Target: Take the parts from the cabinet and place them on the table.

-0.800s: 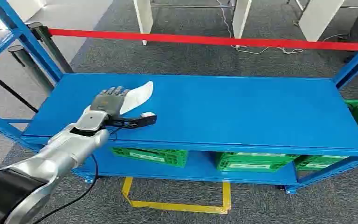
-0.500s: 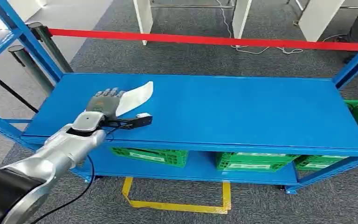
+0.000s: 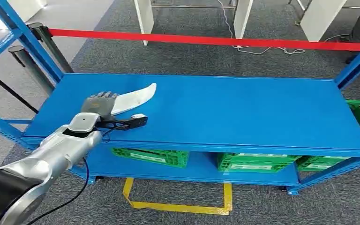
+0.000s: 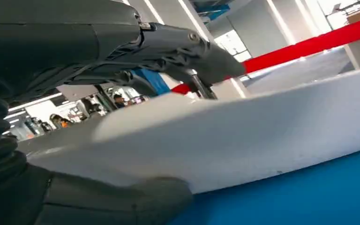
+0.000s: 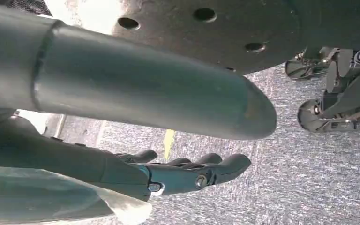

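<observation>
White part lying on the blue shelf

The left robot hand (image 3: 99, 104) is open around the white part (image 3: 136, 96), which now lies lower and flatter on the shelf (image 3: 243, 112) toward nine o'clock, so a grasp looks near. The right robot hand (image 5: 187, 171) hangs empty, fingers apart. No writing is readable.

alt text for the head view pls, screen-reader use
The robot's left hand is open around a curved white part lying on the left end of a blue shelf. Green crates sit on the shelf below, and a red barrier tape stretches across the grey carpet behind.
</observation>
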Robot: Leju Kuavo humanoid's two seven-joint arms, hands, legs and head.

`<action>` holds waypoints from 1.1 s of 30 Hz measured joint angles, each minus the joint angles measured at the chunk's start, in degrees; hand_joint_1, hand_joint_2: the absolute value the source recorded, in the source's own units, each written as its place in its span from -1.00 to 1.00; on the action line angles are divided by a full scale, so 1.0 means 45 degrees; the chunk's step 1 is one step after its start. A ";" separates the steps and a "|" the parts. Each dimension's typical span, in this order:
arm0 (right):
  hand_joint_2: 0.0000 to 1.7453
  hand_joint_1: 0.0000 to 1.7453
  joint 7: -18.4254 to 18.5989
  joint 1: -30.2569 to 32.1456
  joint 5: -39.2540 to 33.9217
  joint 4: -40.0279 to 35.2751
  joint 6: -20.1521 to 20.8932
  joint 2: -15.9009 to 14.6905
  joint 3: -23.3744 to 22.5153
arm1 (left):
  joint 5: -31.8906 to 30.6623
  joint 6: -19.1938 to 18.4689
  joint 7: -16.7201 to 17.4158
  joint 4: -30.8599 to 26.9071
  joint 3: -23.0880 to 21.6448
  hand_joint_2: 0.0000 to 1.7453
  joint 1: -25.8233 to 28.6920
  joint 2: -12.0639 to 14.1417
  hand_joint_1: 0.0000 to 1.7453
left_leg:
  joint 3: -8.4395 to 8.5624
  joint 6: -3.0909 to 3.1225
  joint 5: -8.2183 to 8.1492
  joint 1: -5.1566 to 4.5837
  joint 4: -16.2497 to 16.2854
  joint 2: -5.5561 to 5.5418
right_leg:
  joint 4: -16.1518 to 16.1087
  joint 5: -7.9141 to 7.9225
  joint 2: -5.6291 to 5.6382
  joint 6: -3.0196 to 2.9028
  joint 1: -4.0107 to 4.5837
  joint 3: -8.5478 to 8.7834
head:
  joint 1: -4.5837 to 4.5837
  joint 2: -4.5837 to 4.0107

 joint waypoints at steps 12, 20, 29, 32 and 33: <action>-1.00 -1.00 0.0000 -0.0013 0.0029 0.0000 0.0000 0.0005 -0.0058 | 0.0000 -0.0029 0.0000 0.0068 0.0354 1.00 -0.0002 0.0048 1.00 | 0.0002 0.0000 -0.0001 -0.0003 0.0001 0.0000 | -0.0001 0.0000 0.0001 0.0000 -0.0004 0.0005 | -0.0005 0.0000; -1.00 -1.00 0.0000 -0.0014 0.0034 0.0000 0.0000 0.0005 -0.0058 | -0.0054 -0.0019 0.0136 0.0073 0.0354 1.00 -0.0002 0.0068 1.00 | 0.0002 0.0000 0.0000 -0.0002 0.0001 0.0000 | 0.0000 0.0000 0.0000 0.0000 -0.0002 0.0005 | -0.0005 0.0000; -1.00 -1.00 -0.0082 -0.0020 0.0126 0.0000 -0.0034 0.0044 -0.0199 | 0.1821 0.4222 -0.1855 0.0024 0.1527 1.00 0.0492 0.0111 1.00 | 0.0005 0.0002 -0.0003 -0.0003 -0.0001 0.0000 | 0.0000 -0.0002 0.0003 0.0001 -0.0004 0.0009 | 0.0000 0.0000; -1.00 -1.00 -0.0170 -0.0012 0.0213 0.0000 -0.0063 0.0083 -0.0291 | 0.4069 0.5477 -0.4543 -0.0150 0.2891 1.00 0.1275 0.0103 1.00 | 0.0011 0.0008 -0.0008 -0.0004 0.0000 0.0003 | -0.0001 -0.0005 0.0018 0.0003 -0.0004 0.0005 | -0.0004 0.0000; -1.00 -1.00 -0.0257 -0.0001 0.0252 0.0000 -0.0058 0.0083 -0.0301 | 0.4775 0.5749 -0.5574 -0.0266 0.3339 1.00 0.1566 0.0082 1.00 | 0.0011 0.0008 -0.0009 -0.0004 0.0000 0.0003 | -0.0002 -0.0006 0.0018 0.0004 -0.0003 0.0004 | -0.0005 0.0000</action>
